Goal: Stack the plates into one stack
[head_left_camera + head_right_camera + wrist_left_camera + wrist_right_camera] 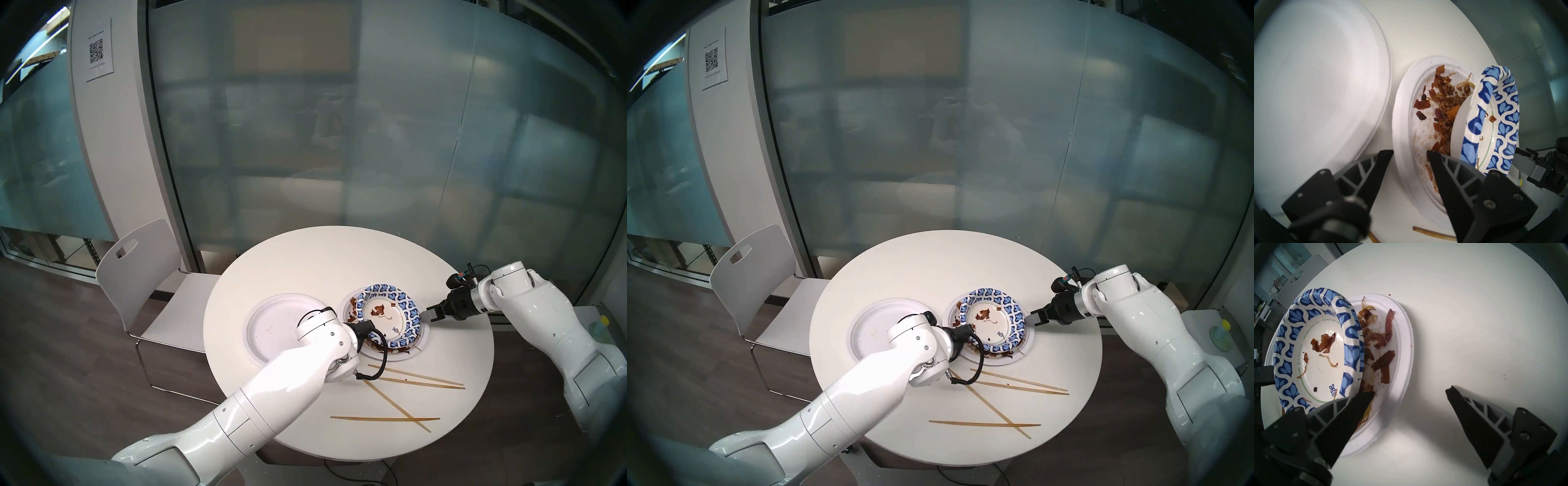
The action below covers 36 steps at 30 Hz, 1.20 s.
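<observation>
- Sitting on the round white table (pixel 339 258) are two separate groups: a plain white plate (pixel 271 322) alone on the left, and just beside it a second white plate (pixel 1400 344) with a blue-patterned plate (pixel 390 319) on top.
- That blue-patterned one leans tilted on a mess of brown food scraps (pixel 1440 105) (so it isn't nested flat). I can't tell if another patterned plate hides under it.
- The left gripper (pixel 1410 156) has its fingers spread partway, straddling the near rim of the scrap-covered white plate, gripping nothing.
- The right gripper (pixel 1410 392) is spread wide with nothing in it; one fingertip (pixel 1362 395) sits right at the patterned plate's edge, the other over bare table.
- Four wooden chopsticks (pixel 417 380) lie scattered on the near part of the table, two of them crossing, apart from the plates.
- A white chair (pixel 135 271) stands at the table's left side, frosted glass wall behind.
</observation>
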Motion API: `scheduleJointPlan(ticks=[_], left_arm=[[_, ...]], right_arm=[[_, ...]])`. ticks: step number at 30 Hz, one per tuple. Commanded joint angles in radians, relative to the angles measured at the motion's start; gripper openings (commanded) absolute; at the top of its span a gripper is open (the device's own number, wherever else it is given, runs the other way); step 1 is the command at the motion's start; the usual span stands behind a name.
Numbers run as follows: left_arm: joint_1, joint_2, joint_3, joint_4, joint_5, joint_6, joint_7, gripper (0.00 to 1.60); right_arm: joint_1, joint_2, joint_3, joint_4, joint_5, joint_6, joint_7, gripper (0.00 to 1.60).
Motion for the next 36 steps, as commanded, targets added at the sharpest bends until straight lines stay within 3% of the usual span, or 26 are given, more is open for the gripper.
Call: scheduleJointPlan(ticks=[1,17,24,31,32,34,36], left_arm=[[-0.009,-0.022,0.006,-0.014,-0.005,0.002,0.007,1.03],[-0.002,-0.023,0.014,-0.009,-0.011,-0.005,0.015,1.01],[0.000,-0.018,0.021,-0.011,-0.013,-0.014,0.019,1.01],[0.006,-0.010,0.026,-0.009,-0.016,-0.024,0.015,1.00],[0.007,-0.009,0.026,-0.009,-0.017,-0.024,0.015,0.99],[0.007,-0.007,0.027,-0.010,-0.018,-0.025,0.014,0.99],[0.008,-0.006,0.028,-0.011,-0.019,-0.027,0.014,0.98]], right_arm=[[0.034,-0.007,0.003,-0.002,-0.003,-0.007,0.016,1.60],[0.033,-0.018,0.007,0.012,-0.018,-0.017,0.033,1.60],[0.035,-0.021,0.005,0.019,-0.019,-0.022,0.039,1.48],[0.035,-0.023,0.005,0.020,-0.020,-0.020,0.046,1.47],[0.035,-0.023,0.004,0.020,-0.020,-0.020,0.047,1.42],[0.034,-0.024,0.004,0.021,-0.021,-0.022,0.049,1.07],[0.033,-0.024,0.006,0.020,-0.020,-0.022,0.050,1.15]])
